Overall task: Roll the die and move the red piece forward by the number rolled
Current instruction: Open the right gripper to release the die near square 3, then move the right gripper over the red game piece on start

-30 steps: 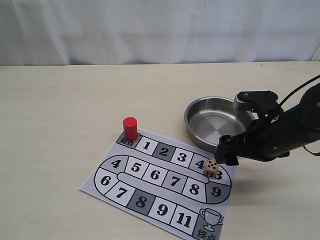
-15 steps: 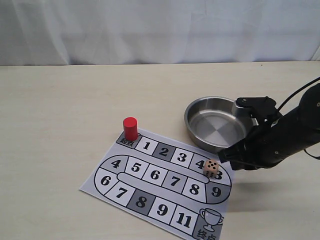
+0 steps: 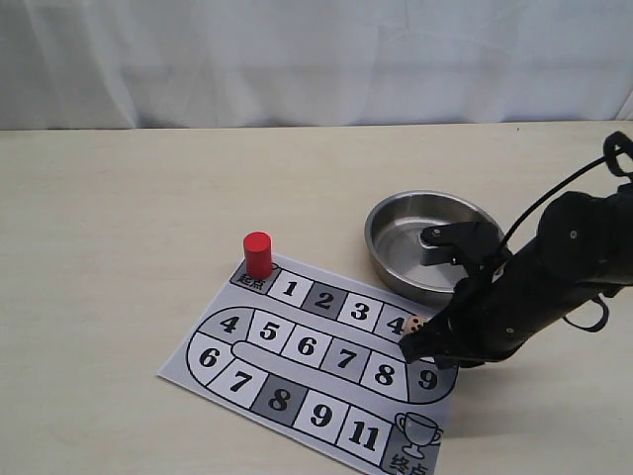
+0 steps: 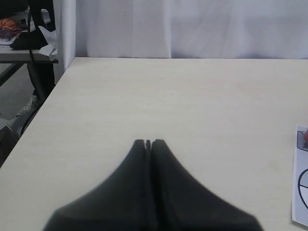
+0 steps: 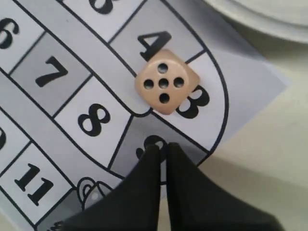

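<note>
The red piece (image 3: 258, 253) stands upright on the start square at the board's (image 3: 297, 366) upper left corner. The die (image 5: 166, 86) lies on the board where squares 4 and 3 meet, five pips facing up. In the exterior view only a corner of the die (image 3: 417, 323) shows behind my right arm. My right gripper (image 5: 161, 147) hangs over square 9, just short of the die and apart from it, shut with nothing between its fingers. My left gripper (image 4: 148, 142) is shut and empty over bare table, far from both objects.
A steel bowl (image 3: 430, 237) sits just behind the board's right end, under my right arm; its rim (image 5: 269, 19) shows in the right wrist view. The board's edge (image 4: 301, 192) shows at the side of the left wrist view. Pale tabletop surrounds the board.
My right arm has swung left and down from beside the bowl onto the board's right end, now covering most of the die. The die and red piece have not moved.
</note>
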You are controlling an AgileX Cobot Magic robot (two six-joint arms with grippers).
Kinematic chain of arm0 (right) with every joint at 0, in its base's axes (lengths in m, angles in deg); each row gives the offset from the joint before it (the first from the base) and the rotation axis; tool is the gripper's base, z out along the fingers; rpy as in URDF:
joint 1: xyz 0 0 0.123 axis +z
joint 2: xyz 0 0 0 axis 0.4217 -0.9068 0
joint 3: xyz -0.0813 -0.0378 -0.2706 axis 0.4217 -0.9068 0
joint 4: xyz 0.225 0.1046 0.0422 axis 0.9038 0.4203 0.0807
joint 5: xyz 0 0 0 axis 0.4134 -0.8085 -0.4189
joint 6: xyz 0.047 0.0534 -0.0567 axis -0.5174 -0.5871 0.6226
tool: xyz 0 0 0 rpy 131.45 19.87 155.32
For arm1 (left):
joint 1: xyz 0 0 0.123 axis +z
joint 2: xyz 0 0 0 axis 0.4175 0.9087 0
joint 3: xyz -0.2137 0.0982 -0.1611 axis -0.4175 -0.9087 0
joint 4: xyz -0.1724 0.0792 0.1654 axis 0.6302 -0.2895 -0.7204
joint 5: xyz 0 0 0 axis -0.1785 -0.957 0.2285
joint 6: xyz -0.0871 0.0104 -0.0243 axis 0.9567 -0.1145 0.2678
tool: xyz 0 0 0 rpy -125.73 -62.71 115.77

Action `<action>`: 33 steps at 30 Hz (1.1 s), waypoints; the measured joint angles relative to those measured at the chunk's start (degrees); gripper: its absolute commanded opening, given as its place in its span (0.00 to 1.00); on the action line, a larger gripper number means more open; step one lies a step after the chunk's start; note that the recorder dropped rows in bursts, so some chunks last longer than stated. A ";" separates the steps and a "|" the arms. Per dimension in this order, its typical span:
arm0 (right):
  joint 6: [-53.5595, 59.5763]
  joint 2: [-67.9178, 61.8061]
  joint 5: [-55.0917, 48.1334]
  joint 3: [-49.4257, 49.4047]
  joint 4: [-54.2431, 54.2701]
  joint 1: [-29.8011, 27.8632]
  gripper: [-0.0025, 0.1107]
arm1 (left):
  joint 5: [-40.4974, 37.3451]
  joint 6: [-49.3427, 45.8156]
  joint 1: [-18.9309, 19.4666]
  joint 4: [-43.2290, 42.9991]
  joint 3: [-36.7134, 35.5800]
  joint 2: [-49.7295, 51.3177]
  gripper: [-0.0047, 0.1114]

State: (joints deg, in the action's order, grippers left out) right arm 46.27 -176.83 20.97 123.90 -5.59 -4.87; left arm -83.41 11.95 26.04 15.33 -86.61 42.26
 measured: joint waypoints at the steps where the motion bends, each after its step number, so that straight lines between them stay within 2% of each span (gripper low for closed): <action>1: 0.00 -0.87 0.07 0.00 0.00 0.00 0.06 | 0.00 0.00 0.00 0.00 0.00 0.00 0.04; 11: 0.00 -3.07 3.50 0.00 -0.33 0.00 0.06 | 0.00 0.00 0.00 0.00 0.00 0.00 0.04; 33: 0.00 -4.84 3.40 0.00 -0.45 0.00 0.06 | 0.00 0.00 0.00 0.00 0.00 0.00 0.04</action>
State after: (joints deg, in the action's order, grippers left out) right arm 46.27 -181.67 24.37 123.90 -6.04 -4.87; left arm -83.41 11.95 26.04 15.33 -86.61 42.26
